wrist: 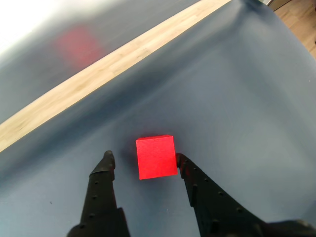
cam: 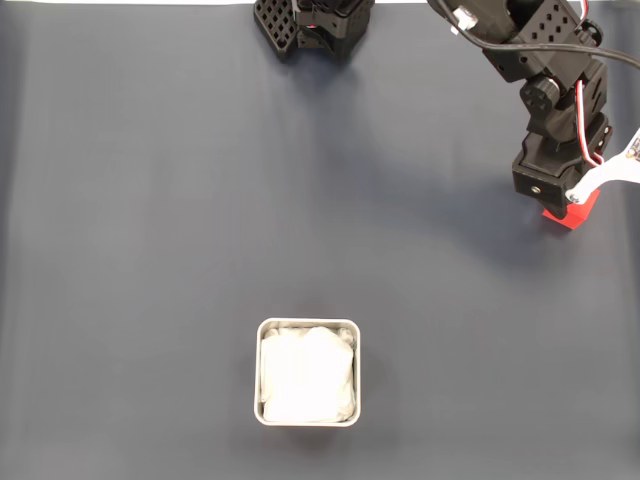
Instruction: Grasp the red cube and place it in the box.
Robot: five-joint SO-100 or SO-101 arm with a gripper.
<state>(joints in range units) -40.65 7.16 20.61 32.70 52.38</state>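
I'm at the grasp step — my end effector [wrist: 143, 160] spread around the red cube [wrist: 156, 156], gripping nothing; next: squeeze, then carry to the box [cam: 307, 372] at seven o'clock

red cube [cam: 570, 217] mostly hidden under arm

In the fixed view the black arm reaches from the far edge down to the right side of the scene, its wrist bent downward over the surface. In the wrist view the two-finger black gripper [wrist: 143, 159] stands spread apart, its right fingertip [wrist: 180, 159] touching what sits between the fingers, the left fingertip apart.
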